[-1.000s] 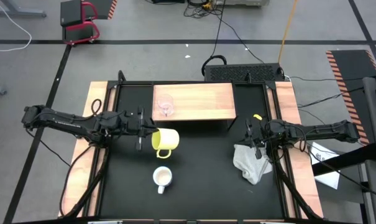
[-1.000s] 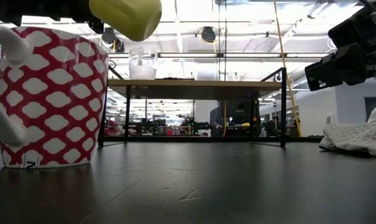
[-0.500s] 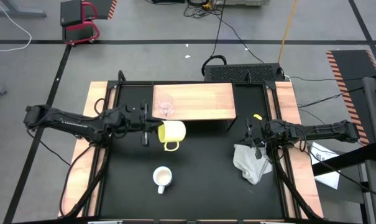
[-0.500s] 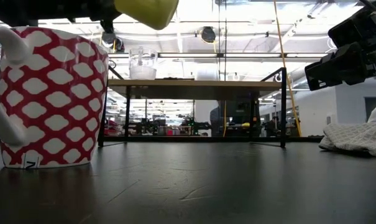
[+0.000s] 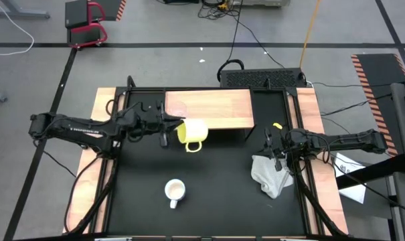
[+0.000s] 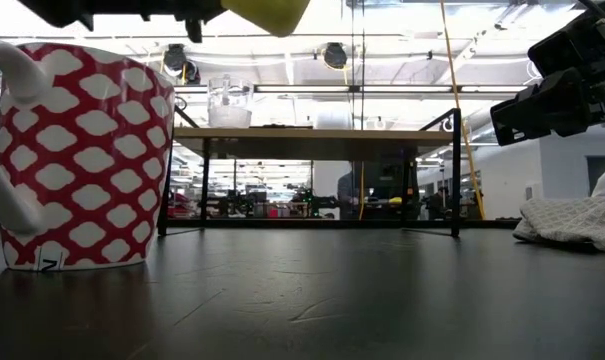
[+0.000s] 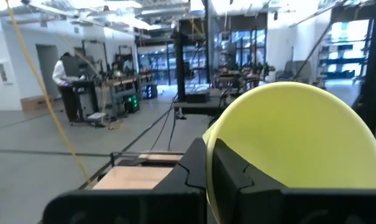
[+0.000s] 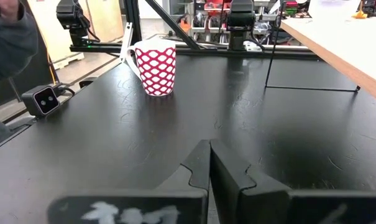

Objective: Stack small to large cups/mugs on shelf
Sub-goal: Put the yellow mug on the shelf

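Glossy yellow mug, round and handled, hangs pinched in the left gripper at the pale wooden shelf, seemingly tipped sideways.

Yellow mug, top cut off.

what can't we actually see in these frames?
- High view: the left gripper holds the yellow mug at the shelf front edge; its height above the shelf cannot be judged from straight above.
- Low view: the yellow mug is cut off by the top edge.
- High view: the glass cup is faint, partly behind the left arm.
- Left wrist view: the gripper hides part of the shelf beyond.
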Action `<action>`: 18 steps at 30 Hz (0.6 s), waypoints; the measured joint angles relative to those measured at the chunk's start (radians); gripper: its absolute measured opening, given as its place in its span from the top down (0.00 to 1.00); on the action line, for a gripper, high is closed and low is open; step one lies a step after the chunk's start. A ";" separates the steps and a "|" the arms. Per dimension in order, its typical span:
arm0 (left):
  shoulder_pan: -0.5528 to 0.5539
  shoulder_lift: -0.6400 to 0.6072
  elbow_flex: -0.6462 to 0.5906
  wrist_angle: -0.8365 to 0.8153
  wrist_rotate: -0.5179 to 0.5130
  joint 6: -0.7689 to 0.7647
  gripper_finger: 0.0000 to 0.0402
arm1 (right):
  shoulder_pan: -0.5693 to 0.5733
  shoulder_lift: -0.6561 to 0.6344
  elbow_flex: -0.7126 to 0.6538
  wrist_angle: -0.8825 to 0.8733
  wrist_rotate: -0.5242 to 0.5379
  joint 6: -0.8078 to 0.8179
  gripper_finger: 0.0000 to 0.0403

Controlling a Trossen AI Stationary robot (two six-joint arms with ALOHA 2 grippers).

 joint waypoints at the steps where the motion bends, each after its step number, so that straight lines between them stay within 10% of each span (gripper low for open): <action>1: 0.005 0.009 0.020 -0.022 0.000 0.000 0.99 | 0.000 0.000 0.000 0.000 0.000 0.000 1.00; 18: 0.103 0.064 0.236 -0.295 0.000 -0.045 0.99 | 0.000 0.000 0.000 -0.006 0.000 0.000 1.00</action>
